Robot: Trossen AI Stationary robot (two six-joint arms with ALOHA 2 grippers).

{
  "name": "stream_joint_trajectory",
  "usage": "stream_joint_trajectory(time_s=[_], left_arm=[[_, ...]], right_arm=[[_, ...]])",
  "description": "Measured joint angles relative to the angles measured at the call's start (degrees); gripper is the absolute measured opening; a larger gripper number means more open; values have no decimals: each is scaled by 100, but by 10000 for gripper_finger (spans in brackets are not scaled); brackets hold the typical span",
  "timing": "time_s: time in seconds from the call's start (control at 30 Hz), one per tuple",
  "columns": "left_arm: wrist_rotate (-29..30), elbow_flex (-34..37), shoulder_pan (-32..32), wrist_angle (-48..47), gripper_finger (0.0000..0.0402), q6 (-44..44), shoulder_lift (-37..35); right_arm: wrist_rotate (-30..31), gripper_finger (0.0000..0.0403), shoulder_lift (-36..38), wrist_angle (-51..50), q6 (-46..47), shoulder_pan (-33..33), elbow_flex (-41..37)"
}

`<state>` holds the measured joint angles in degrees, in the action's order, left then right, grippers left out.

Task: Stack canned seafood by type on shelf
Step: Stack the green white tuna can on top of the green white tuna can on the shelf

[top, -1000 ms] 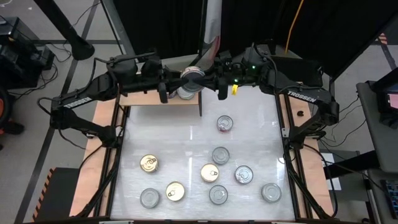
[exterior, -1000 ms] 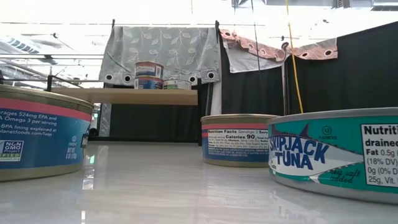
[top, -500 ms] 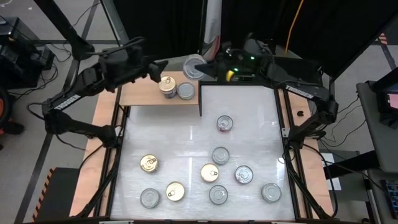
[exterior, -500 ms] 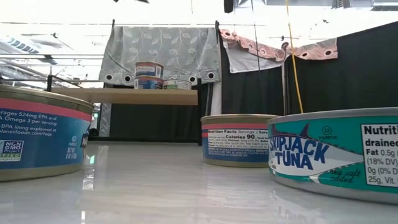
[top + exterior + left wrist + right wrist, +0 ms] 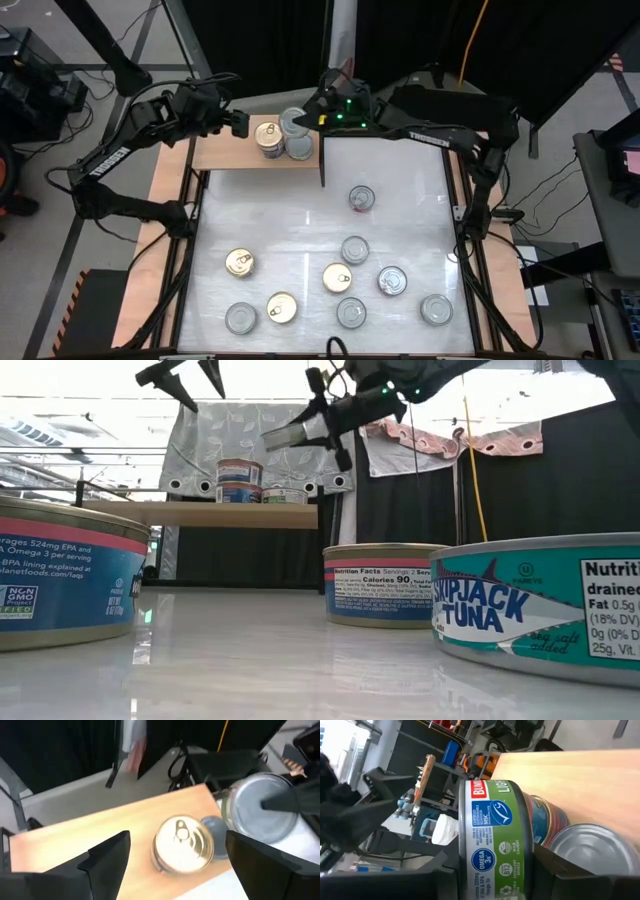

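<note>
Right gripper (image 5: 303, 119) clamped on a green-label tin (image 5: 292, 121), carried tilted above the right end of the shelf (image 5: 225, 155), just over the silver-lid tin (image 5: 299, 147) standing beside the gold-lid stack (image 5: 267, 139). Left gripper (image 5: 238, 122) spread wide, holding nothing, hovering over the shelf's far-left side; about eight more tins (image 5: 343, 278) loose on the table nearer the front. Best to level the tin first, centre over the silver lid if types match, lower straight, release only once seated, avoid nudging the neighbouring stack.

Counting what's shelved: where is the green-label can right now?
In the high view, the green-label can is held in the right gripper, above the shelf, beside the gold-lidded stack.
</note>
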<state>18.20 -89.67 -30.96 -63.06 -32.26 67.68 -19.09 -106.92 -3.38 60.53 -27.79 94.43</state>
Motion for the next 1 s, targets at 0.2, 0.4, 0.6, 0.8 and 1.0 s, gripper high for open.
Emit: stream_joint_trajectory(time_s=[0.2,0.4,0.6,0.8,1.0], left_arm=[[-219,0,4,-97,324,115,0],[-300,4,-94,-94,324,140,0],[-325,4,-189,-93,325,265,8],[-357,7,-355,-155,325,471,88],[-486,9,-460,-194,325,539,131]], right_arm=[[44,122,-292,-8,186,2,4],[351,123,-315,-338,203,0,7],[393,128,-323,-366,388,2,7],[486,174,-323,-748,366,40,7],[553,234,-323,-877,333,44,11]])
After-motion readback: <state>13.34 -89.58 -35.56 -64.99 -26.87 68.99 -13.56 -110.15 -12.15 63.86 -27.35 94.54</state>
